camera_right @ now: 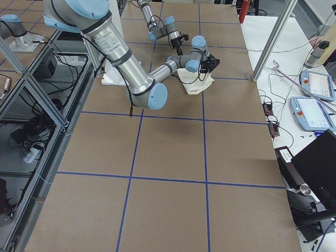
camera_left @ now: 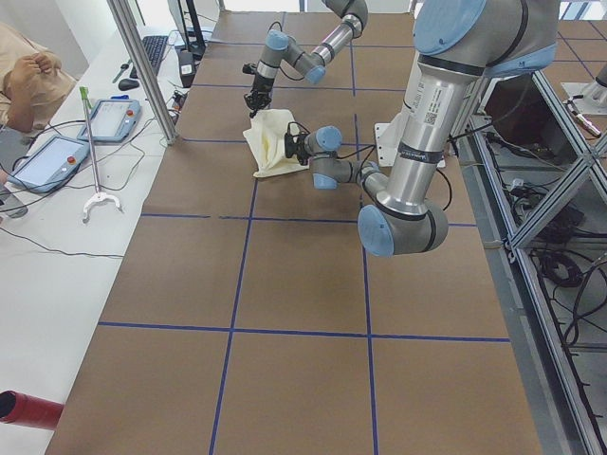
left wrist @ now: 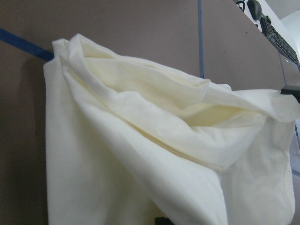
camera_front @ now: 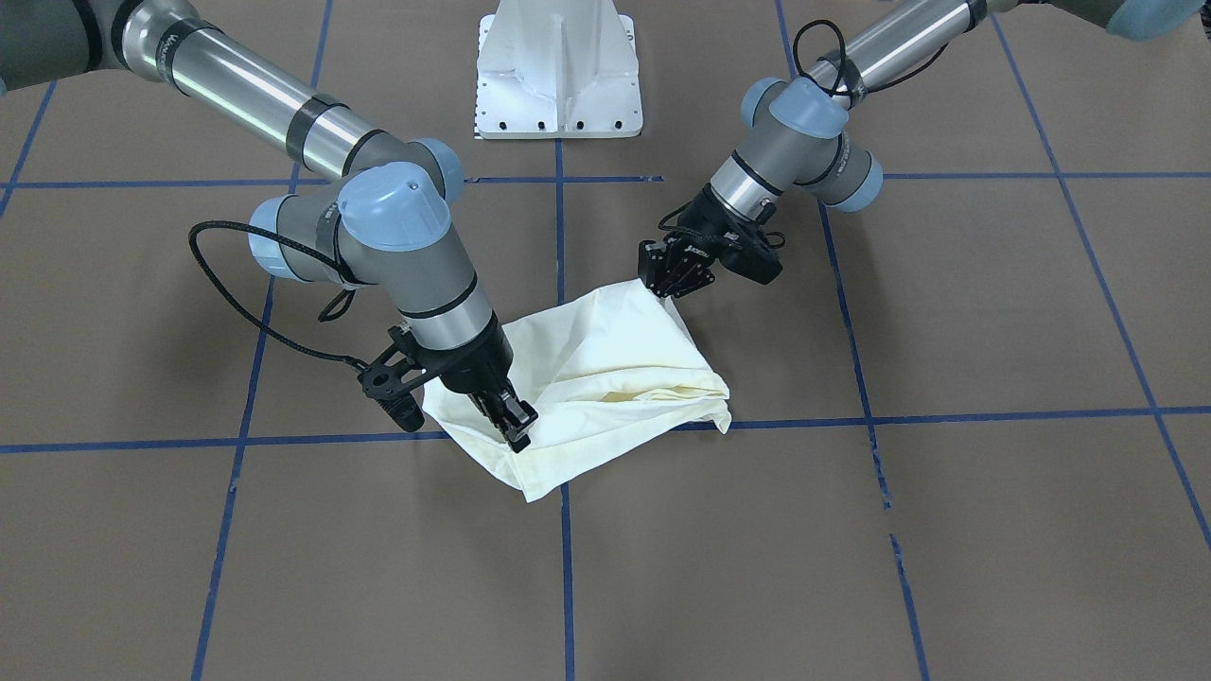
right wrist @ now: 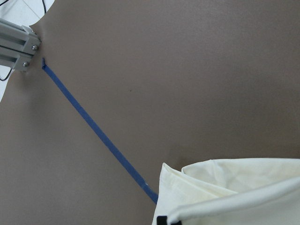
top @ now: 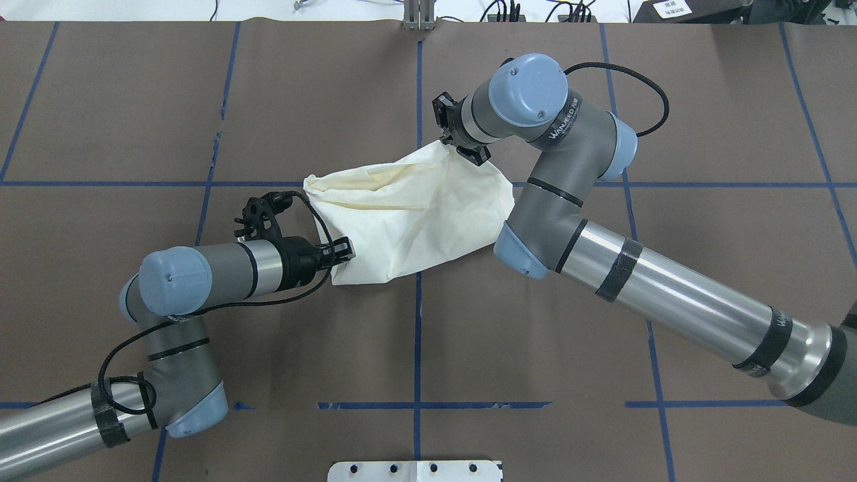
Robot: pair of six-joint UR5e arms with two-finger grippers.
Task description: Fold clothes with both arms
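The cream-white shirt (camera_front: 605, 369) lies bunched and partly folded on the brown table; its print is hidden. It also shows in the overhead view (top: 415, 214). My left gripper (camera_front: 670, 282) is shut on the shirt's corner nearest the robot and shows in the overhead view (top: 343, 251). My right gripper (camera_front: 518, 427) is shut on the shirt's far edge, pinching a fold a little above the table. In the overhead view its fingers show. The left wrist view is filled with draped shirt folds (left wrist: 140, 140). The right wrist view shows a shirt corner (right wrist: 234, 187) over the table.
The white pedestal base (camera_front: 558, 76) stands at the robot's side of the table. Blue tape lines (camera_front: 566, 567) grid the brown table (camera_front: 946, 520). A white side bench with tablets (camera_left: 52, 161) and a metal post (camera_left: 142, 66) runs along the far edge.
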